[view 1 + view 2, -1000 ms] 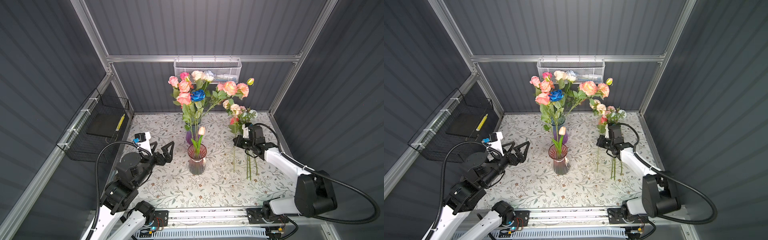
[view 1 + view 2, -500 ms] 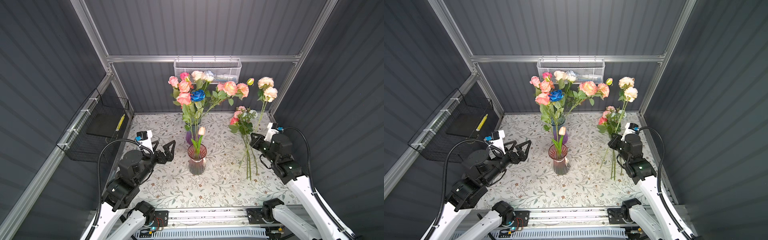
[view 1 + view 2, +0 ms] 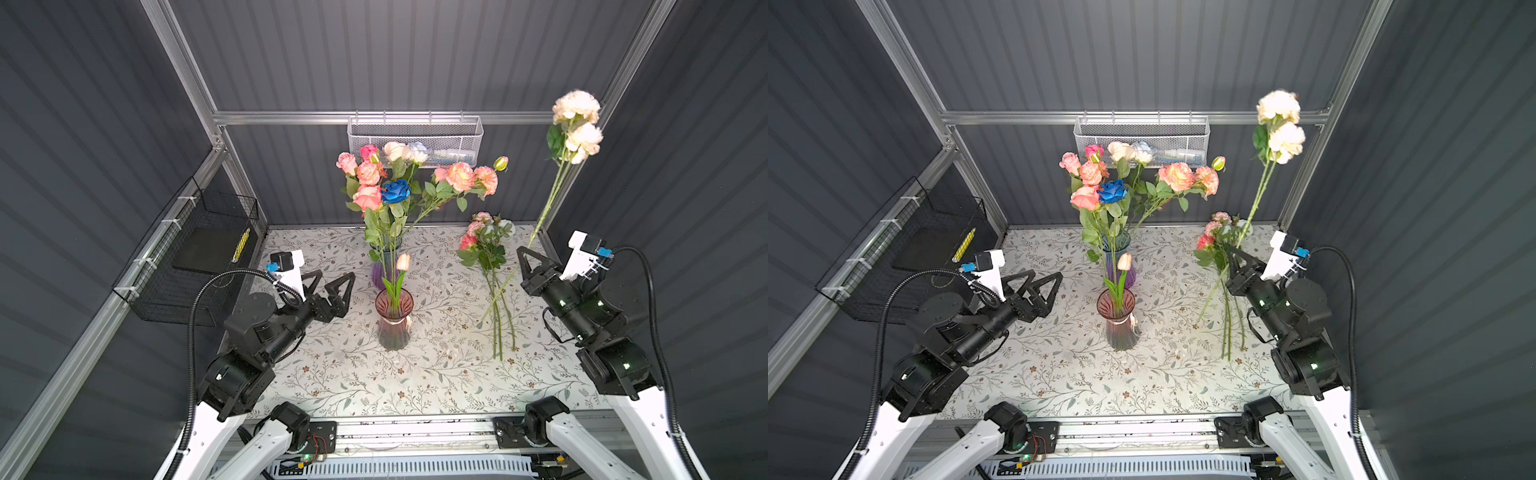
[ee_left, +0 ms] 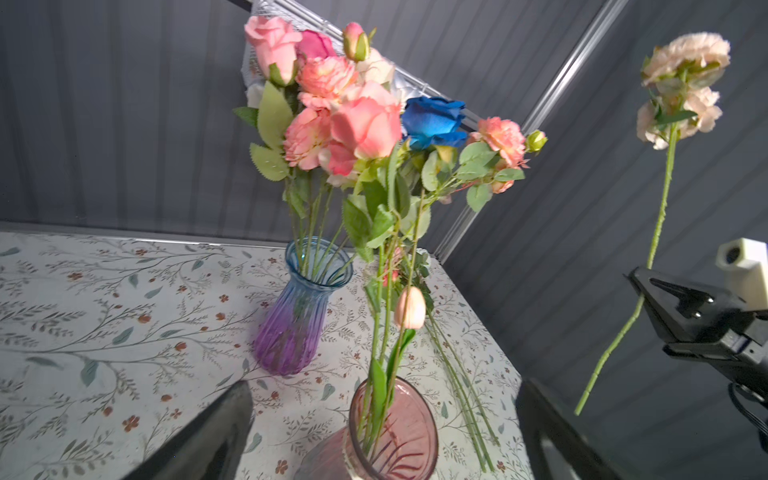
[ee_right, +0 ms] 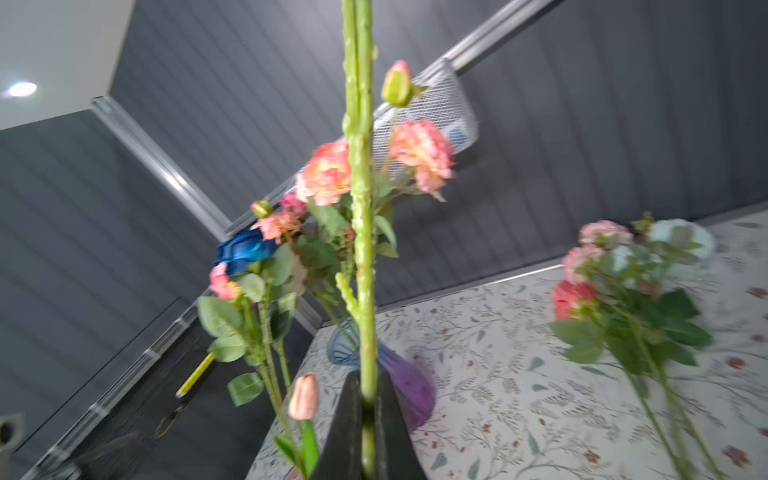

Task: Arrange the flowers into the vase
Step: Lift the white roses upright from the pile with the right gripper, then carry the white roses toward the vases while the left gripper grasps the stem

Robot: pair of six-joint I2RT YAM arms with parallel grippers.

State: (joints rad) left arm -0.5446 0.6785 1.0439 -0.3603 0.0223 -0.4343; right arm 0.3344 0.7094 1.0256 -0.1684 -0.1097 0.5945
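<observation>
- Gripping a long green stem with cream blooms (image 3: 575,106) in the closed right gripper (image 3: 525,257), raised well right of the ribbed pink glass vase (image 3: 392,328).
- Spreading the left gripper (image 3: 334,277) wide, empty, left of that vase.
- Counting one peach tulip (image 3: 403,262) and taller roses inside.
- Leaving the held stem and a leafy pink bunch (image 3: 484,245), flat right of the vase.

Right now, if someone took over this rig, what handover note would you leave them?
Left gripper: open, empty, beside the pink vase.
Right gripper: shut on the cream flower, held high above the table.
Done: bouquet in the blue-purple vase; one tulip and taller roses in the pink vase.
Left: vase the cream flower, then the loose bunch lying on the table at right.
</observation>
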